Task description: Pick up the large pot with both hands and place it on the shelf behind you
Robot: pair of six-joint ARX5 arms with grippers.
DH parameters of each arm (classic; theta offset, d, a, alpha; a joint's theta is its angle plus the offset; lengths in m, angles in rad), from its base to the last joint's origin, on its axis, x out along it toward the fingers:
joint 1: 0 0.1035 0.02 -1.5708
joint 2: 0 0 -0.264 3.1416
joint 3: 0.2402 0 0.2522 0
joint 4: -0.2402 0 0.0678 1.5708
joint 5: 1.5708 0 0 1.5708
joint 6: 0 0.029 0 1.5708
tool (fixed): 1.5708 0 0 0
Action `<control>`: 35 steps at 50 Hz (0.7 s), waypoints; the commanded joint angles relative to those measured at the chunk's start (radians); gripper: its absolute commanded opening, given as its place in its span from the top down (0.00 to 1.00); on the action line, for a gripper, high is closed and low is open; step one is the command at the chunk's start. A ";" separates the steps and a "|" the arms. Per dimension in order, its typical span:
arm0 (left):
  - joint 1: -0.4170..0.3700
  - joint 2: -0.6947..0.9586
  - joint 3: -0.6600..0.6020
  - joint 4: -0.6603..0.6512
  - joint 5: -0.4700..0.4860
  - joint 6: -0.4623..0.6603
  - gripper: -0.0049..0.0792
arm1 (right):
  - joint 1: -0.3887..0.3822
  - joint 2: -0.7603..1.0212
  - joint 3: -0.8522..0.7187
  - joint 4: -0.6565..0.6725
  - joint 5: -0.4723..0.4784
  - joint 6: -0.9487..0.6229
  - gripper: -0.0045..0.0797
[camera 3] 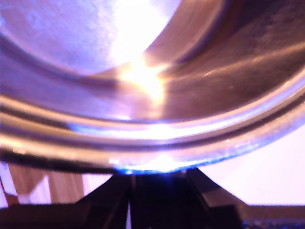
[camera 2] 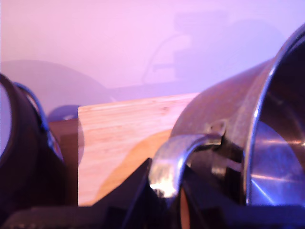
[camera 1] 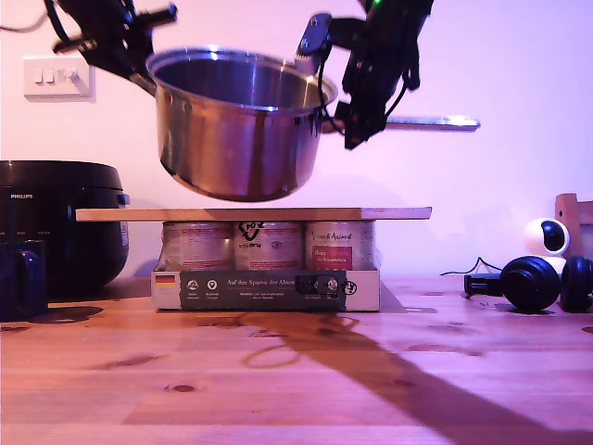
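Note:
The large pot (camera 1: 236, 130) is a shiny steel saucepan hanging in the air, slightly tilted, a little above the shelf (camera 1: 250, 213). My first gripper (camera 1: 141, 76) is at the exterior view's left, shut on the pot's small loop handle (camera 2: 183, 150); its jaws (camera 2: 164, 188) clamp that loop, with the pale board (camera 2: 124, 138) below. My second gripper (camera 1: 357, 122) is at the exterior view's right, where the long straight handle (camera 1: 435, 121) meets the rim. In the second wrist view the rim (camera 3: 152, 129) fills the picture just beyond my second gripper (camera 3: 159, 188); the handle itself is hidden there.
A pack of labelled tins (camera 1: 269, 264) carries the board on the wooden tabletop (camera 1: 278, 380). A black Philips cooker (camera 1: 60, 222) and a dark mug (camera 1: 23, 278) stand at the exterior view's left. Black headphones (camera 1: 537, 283) and a small white camera (camera 1: 547, 236) are at its right.

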 commanded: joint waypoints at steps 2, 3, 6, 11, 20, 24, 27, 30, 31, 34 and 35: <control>-0.035 0.006 0.052 0.010 0.032 0.005 0.97 | -0.016 -0.079 0.094 0.161 0.008 0.110 0.96; -0.034 0.014 0.058 0.007 0.032 0.005 0.97 | -0.016 -0.079 0.094 0.163 0.008 0.109 0.96; -0.031 0.031 0.073 0.000 0.032 0.005 0.97 | -0.022 -0.079 0.094 0.166 0.007 0.110 0.96; -0.031 0.050 0.075 0.000 0.032 0.004 0.97 | -0.036 -0.078 0.094 0.164 0.007 0.111 0.96; -0.022 0.064 0.075 -0.004 0.031 0.005 0.97 | -0.057 -0.077 0.094 0.164 0.007 0.145 0.96; -0.021 0.076 0.075 -0.007 0.023 0.007 0.97 | -0.060 -0.077 0.094 0.160 0.007 0.156 0.96; -0.016 0.082 0.075 -0.006 0.020 0.007 0.97 | -0.062 -0.077 0.094 0.161 0.006 0.159 0.96; -0.016 0.089 0.075 -0.005 0.020 0.007 0.97 | -0.067 -0.076 0.094 0.162 0.001 0.158 0.96; -0.016 0.093 0.075 0.000 0.020 0.007 0.97 | -0.068 -0.074 0.094 0.165 0.001 0.159 0.96; -0.013 0.097 0.075 0.008 0.020 0.007 0.97 | -0.069 -0.064 0.094 0.173 0.005 0.159 0.96; -0.012 0.098 0.075 0.009 0.020 0.007 0.97 | -0.071 -0.061 0.094 0.172 0.007 0.160 0.96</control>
